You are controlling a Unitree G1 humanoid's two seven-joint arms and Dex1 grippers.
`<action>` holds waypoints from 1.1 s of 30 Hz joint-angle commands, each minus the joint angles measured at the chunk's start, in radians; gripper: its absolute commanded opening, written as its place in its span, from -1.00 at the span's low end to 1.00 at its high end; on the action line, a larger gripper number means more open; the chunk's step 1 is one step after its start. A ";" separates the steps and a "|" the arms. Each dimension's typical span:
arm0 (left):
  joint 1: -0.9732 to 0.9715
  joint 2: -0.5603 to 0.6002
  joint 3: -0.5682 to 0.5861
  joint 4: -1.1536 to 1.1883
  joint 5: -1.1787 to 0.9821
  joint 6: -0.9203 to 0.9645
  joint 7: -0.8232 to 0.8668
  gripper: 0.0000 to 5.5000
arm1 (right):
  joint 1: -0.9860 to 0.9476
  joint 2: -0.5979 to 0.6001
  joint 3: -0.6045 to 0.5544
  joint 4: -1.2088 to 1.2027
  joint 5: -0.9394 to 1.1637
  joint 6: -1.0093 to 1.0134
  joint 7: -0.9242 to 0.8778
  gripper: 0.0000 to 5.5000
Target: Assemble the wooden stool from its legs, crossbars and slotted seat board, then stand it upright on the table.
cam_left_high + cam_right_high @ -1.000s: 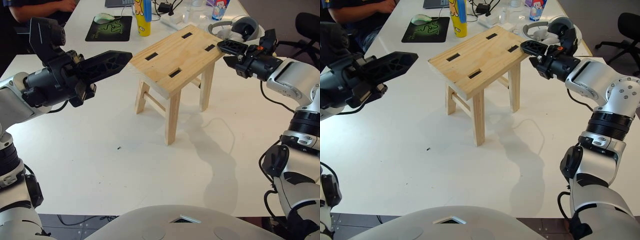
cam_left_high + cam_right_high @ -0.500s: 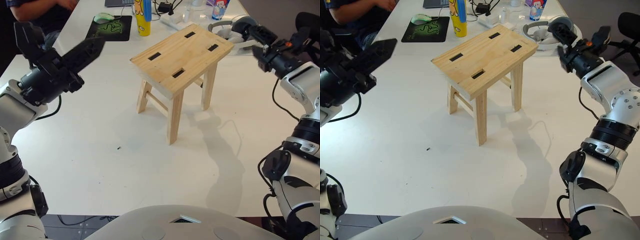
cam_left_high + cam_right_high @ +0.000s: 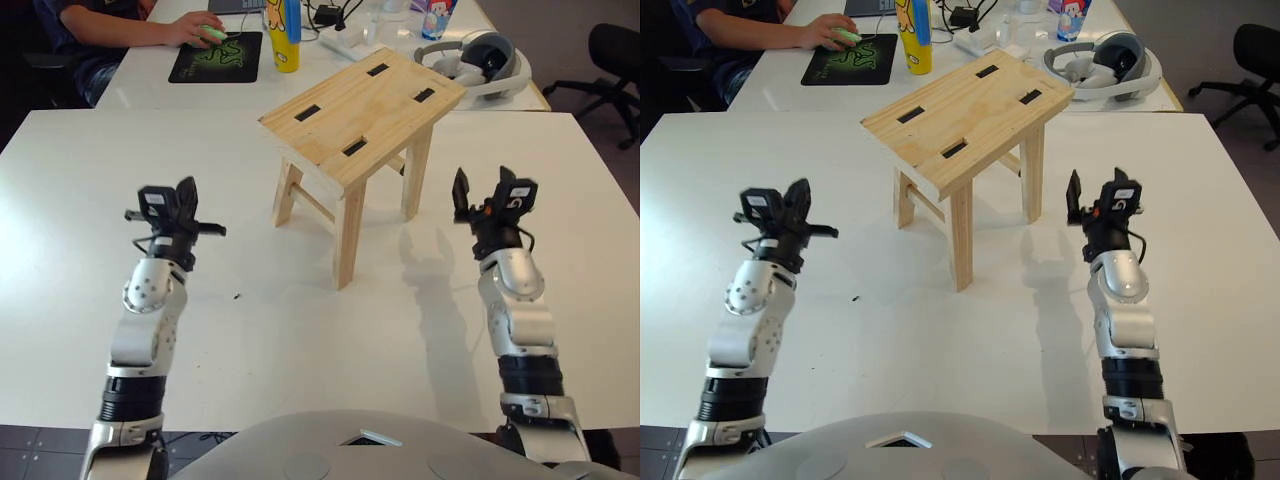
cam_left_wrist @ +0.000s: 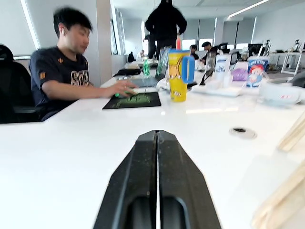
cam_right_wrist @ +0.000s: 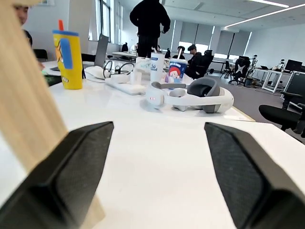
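Left margin: bare white tabletop [image 3: 60, 200] ran wide from the left gripper to the table's left edge.
Left gripper [image 4: 157, 143]: black, jaws pressed together, gripped nothing; hung over the table, apart from the stool.
Middle: open white surface lay between both grippers and on to the near edge.
Pale wooden stool with four-slot seat board [image 3: 360, 100]: stood upright on four legs, beyond and between the grippers, near the middle of the table.
Right gripper [image 3: 482, 195]: black, jaws spread wide and empty; sat near the stool's right legs without touching.
Beyond the far edge: black mouse pad [image 3: 218, 55], yellow cup [image 3: 286, 35], white headset [image 3: 480, 60].
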 commanded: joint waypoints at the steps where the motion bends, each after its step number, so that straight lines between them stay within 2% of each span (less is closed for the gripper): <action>1: 0.061 -0.049 -0.024 0.088 0.089 -0.082 0.005 -1.00 | 0.077 0.065 0.054 -0.028 -0.060 -0.076 0.020 0.03; 9: 0.043 -0.082 -0.022 0.140 0.134 -0.137 -0.045 -1.00 | 0.115 0.134 0.059 0.053 -0.135 -0.204 0.015 -0.39; 21: -0.021 -0.100 -0.010 0.185 0.165 -0.168 -0.088 -1.00 | 0.069 0.192 0.022 0.128 -0.131 -0.235 0.012 -0.99; 33: -0.079 -0.103 0.022 0.297 0.174 -0.227 -0.109 -1.00 | -0.015 0.202 0.003 0.249 -0.136 -0.258 0.028 -0.99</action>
